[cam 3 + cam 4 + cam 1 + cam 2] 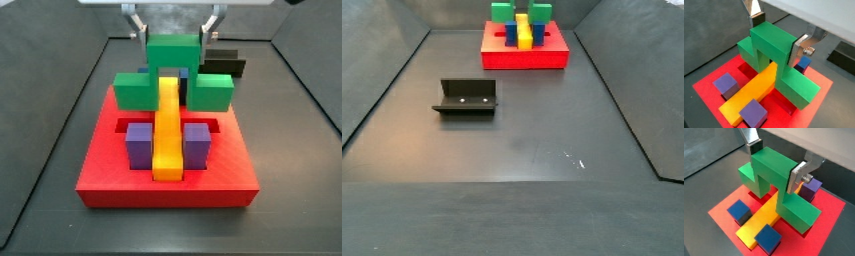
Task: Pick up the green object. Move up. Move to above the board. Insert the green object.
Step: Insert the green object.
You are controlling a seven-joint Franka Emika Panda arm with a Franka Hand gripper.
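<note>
Green piece (777,60) clamped by the gripper (777,36) over the middle of the red board (711,82). The silver fingers (803,45) press on opposite faces of the tall centre block, so the jaws stand only as far apart as that block is wide and are closed on it. Gripping the centre block leaves both lower side blocks free to descend on either side of the yellow bar (751,92), which the piece straddles like a bridge; this is presumably why it is held by its top.

In a side view the piece (174,75) hangs above the board's (167,185) middle, its side blocks flanking the bar (167,125). They are not yet seated in the recessed slots (their lower ends are in view, above the empty slots). The task appears to be in its insertion step, with the piece not yet inserted.

The board also carries two purple blocks (139,143) beside the bar and two blue blocks (739,210), each in its own recess.

On the dark floor, well apart from the board (525,55), stands the fixture (466,97), empty.
</note>
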